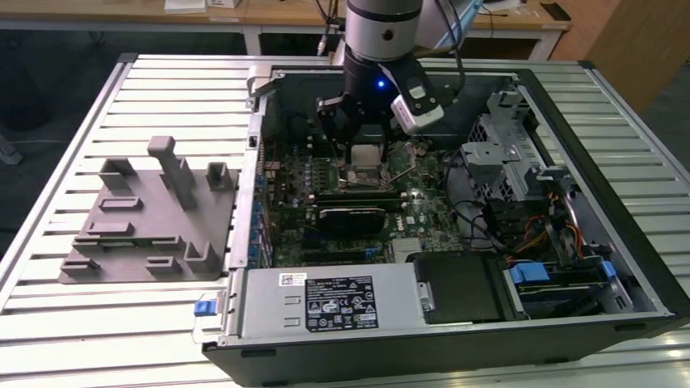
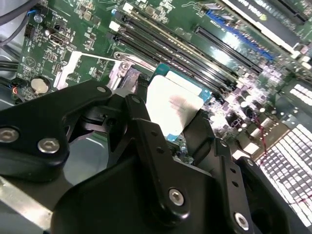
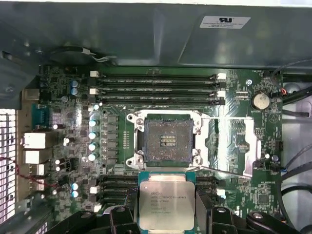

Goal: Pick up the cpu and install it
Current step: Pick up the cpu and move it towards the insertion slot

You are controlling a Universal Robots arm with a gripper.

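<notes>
— Gripper (image 3: 167, 218), black fingers (image 2: 146, 126) in fg. of both wrist views: status?
— Clenched on the cpu (image 3: 166, 200), one finger on each opposite edge. Metal lid side faces the first wrist view.
— Cpu posn?
— In the air inside the pc case (image 1: 431, 347), over the motherboard (image 3: 234, 131), near the socket (image 3: 168, 139) but apart from it. In the exterior view it hangs just over the socket area.
— Socket cond.?
— Empty. Contact field exposed, load frame (image 3: 247, 146) swung open to one side, wire lever (image 3: 229, 118) released. Mem. slots (image 3: 156, 90) lie beside it; nothing sits between cpu and socket.
— Step in hand?
— Judged: pick-up done, approach to socket under way, install not yet done.
— Req. for placement?
— Judged: square the cpu to the socket frame and match orientation (corner marks too small to tell). Centre it, then lower flat w/o tilt or side load, since the contacts likely bend easily. Let go only once it rests level in the recess.
</notes>
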